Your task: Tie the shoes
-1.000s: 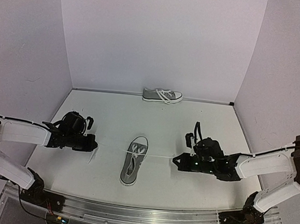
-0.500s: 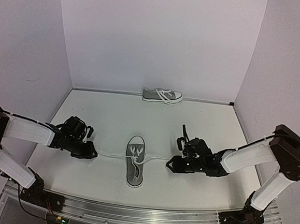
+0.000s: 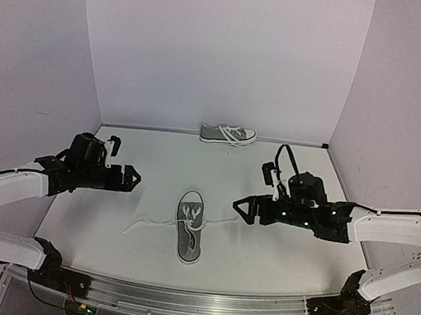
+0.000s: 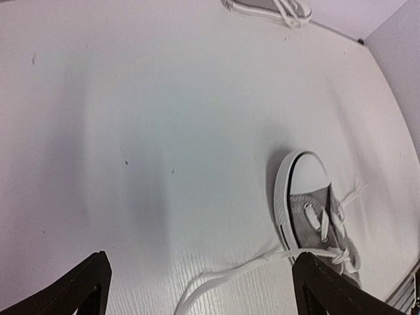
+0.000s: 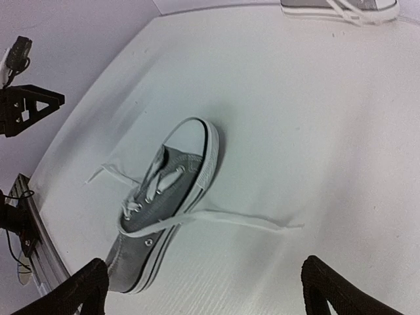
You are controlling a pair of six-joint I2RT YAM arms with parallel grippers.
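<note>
The near shoe (image 3: 189, 232) and far shoe (image 3: 219, 134) were grey with white laces (image 5: 249, 221) and soles; the surface (image 3: 282, 170) was white.

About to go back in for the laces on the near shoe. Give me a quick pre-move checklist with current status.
1. Is the left gripper open and empty: ok.
2. Is the right gripper open and empty: ok.
3. Is the near shoe upright on its sole, toe pointing away from the arms: ok.
4. Does the left lace end lie loose on the table, on the left arm's side: ok.
5. Does the right lace end lie loose on the right arm's side: ok.
6. Is the far shoe tied: cannot tell.
</note>
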